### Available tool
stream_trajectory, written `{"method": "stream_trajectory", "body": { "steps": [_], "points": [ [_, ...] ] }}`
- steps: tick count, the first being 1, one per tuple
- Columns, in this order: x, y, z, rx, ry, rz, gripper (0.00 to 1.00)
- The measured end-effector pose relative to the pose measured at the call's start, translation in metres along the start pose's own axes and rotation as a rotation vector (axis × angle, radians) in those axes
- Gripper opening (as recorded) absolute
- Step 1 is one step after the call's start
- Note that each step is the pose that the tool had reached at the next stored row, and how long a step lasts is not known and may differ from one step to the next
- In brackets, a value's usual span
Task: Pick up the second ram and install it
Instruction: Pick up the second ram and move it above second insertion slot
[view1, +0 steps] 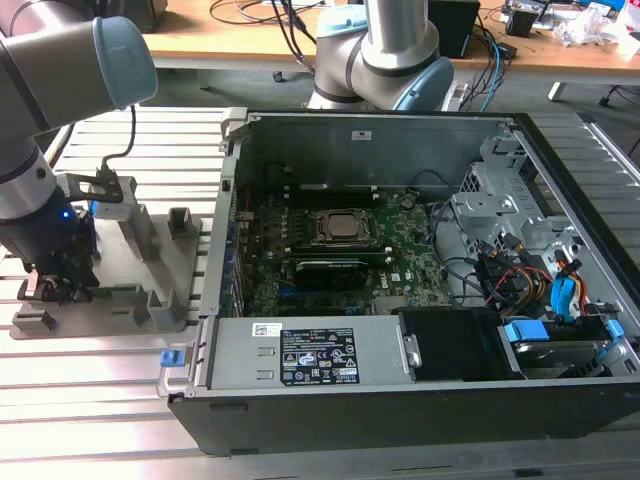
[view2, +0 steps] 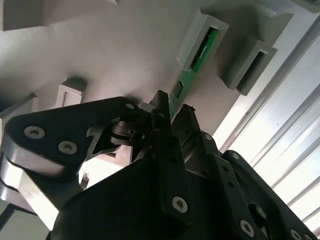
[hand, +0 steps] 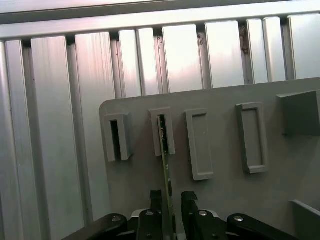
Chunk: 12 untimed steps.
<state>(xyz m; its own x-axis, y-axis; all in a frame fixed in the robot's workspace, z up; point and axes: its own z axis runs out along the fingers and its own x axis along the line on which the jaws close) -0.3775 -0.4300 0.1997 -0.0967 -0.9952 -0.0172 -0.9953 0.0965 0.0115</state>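
Note:
The second ram (hand: 165, 165) is a thin green stick standing on edge in the grey holder tray (hand: 225, 200), its far end seated in a slotted post (hand: 162, 132). In both wrist views my gripper (hand: 171, 197) straddles the stick's near part with one black finger on each side. A small gap shows beside the stick, so the jaws stand open around it. The second wrist view shows the same stick (view2: 192, 70) running from its post down between the fingertips of the gripper (view2: 174, 112). In the exterior view the gripper (view1: 62, 285) sits low over the tray (view1: 150, 260) at the exterior view's left.
An open computer case (view1: 400, 130) lies to the exterior view's right of the tray, with the green motherboard (view1: 400, 270) and CPU socket (view1: 345, 228) inside. Cables and drive bays (view1: 520, 260) fill its right end. Other upright posts (hand: 252, 137) stand on the tray. Ribbed aluminium table (view1: 100, 390) lies all around.

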Motion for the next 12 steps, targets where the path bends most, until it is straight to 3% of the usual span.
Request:
{"method": "stream_trajectory", "body": {
  "steps": [2,3,12],
  "points": [
    [0.0,0.0,0.0003,0.0001,-0.0001,0.0,0.16],
    [0.0,0.0,0.0004,0.0001,0.0,0.0,0.14],
    [0.0,0.0,0.0012,0.0001,0.0,0.0,0.14]
  ]
}}
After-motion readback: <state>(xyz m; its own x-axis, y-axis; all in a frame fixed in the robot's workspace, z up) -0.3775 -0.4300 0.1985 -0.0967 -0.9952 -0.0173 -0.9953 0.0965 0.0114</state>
